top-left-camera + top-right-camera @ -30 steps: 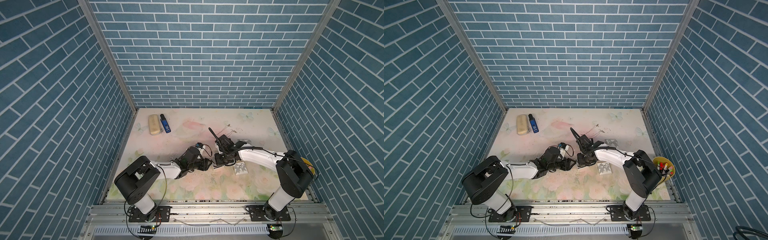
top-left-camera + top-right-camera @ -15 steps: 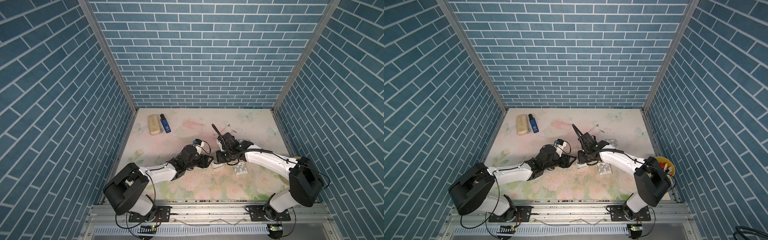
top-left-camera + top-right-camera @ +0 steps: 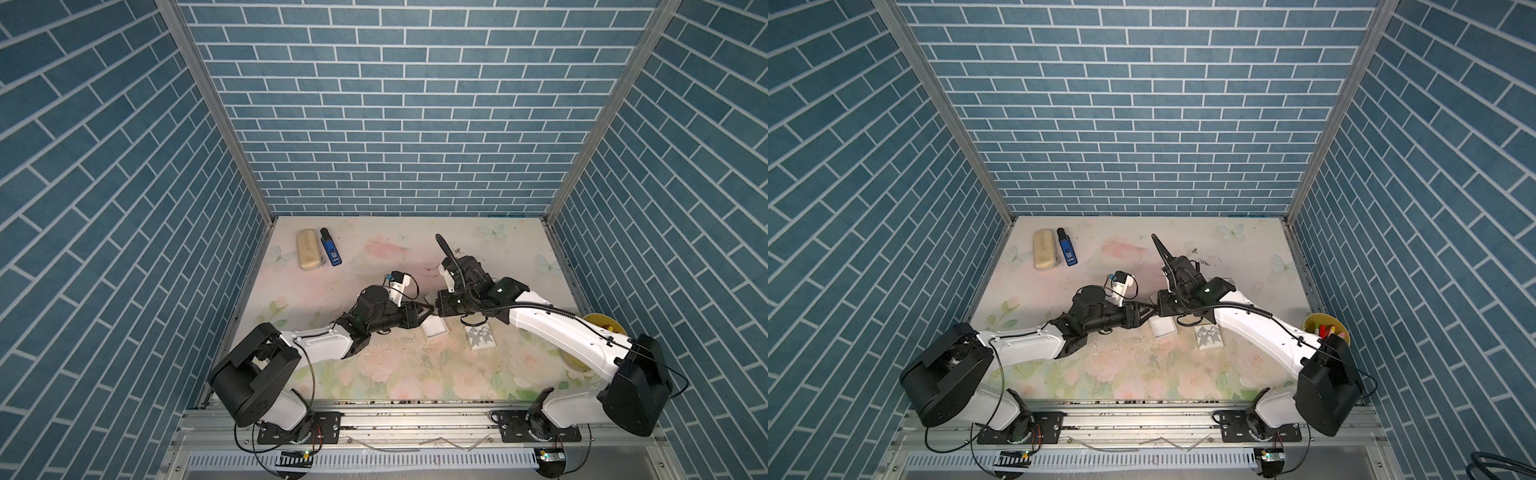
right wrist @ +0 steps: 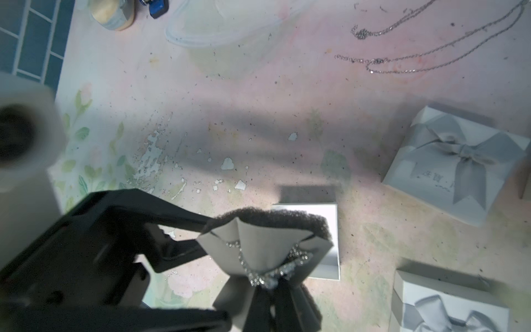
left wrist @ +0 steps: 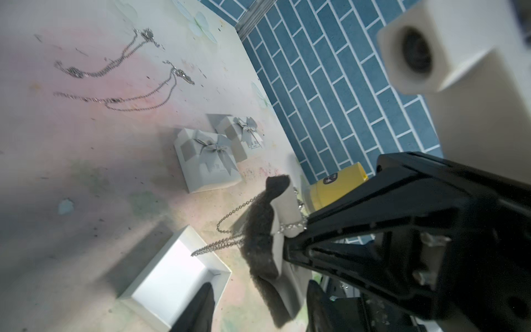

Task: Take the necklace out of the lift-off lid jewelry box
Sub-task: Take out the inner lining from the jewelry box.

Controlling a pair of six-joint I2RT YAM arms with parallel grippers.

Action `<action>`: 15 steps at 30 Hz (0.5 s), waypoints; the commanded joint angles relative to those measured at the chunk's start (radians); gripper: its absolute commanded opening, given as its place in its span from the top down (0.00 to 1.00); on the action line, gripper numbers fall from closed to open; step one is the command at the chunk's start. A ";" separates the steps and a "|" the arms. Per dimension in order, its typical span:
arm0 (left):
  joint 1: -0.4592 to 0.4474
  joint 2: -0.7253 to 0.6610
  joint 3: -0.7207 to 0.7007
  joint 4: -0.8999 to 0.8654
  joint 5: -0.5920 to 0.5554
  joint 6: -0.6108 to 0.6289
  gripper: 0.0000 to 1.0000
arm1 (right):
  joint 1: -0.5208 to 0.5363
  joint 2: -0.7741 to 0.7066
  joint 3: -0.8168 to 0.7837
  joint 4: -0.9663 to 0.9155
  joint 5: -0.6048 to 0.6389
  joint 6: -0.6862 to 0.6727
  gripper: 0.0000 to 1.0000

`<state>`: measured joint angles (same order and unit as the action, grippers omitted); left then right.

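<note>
My right gripper [image 4: 273, 290] is shut on a grey insert card [image 4: 267, 241] with black foam backing, held above the table. The necklace [image 4: 270, 276] is strung across that card, and its chain [image 5: 230, 218] dangles off the back. The white jewelry box base [image 3: 435, 328] lies open and empty just below; in a top view its bow-printed lid [image 3: 1209, 336] rests beside it. My left gripper [image 5: 247, 270] is open. Its two fingers stand on either side of the card's edge, not yet gripping it. In both top views the two grippers [image 3: 428, 311] [image 3: 441, 307] meet tip to tip.
Two loose necklaces [image 5: 115, 66] lie farther back on the floral mat. Two grey bow boxes [image 5: 207, 161] [image 5: 244, 135] sit just right of the table's middle. A yellow cup [image 3: 1327, 328] stands at the right edge. A beige case [image 3: 307, 251] and a blue lighter [image 3: 331, 252] are at back left.
My left arm has stretched out to the right, bringing its gripper up to the card, with its jaws narrower than half a second ago. The right gripper has kept its hold on the card.
</note>
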<state>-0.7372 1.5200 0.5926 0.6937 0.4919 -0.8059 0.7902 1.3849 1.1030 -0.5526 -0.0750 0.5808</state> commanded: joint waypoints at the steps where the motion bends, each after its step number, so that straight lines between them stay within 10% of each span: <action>1: 0.004 0.030 0.020 0.118 0.056 -0.059 0.51 | 0.006 -0.032 0.018 -0.019 0.012 0.049 0.97; 15: 0.004 0.052 0.035 0.171 0.095 -0.084 0.63 | 0.005 -0.047 0.004 0.000 0.000 0.058 0.97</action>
<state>-0.7372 1.5620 0.6083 0.8307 0.5644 -0.8886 0.7902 1.3621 1.1030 -0.5537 -0.0765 0.6025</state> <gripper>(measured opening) 0.383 0.053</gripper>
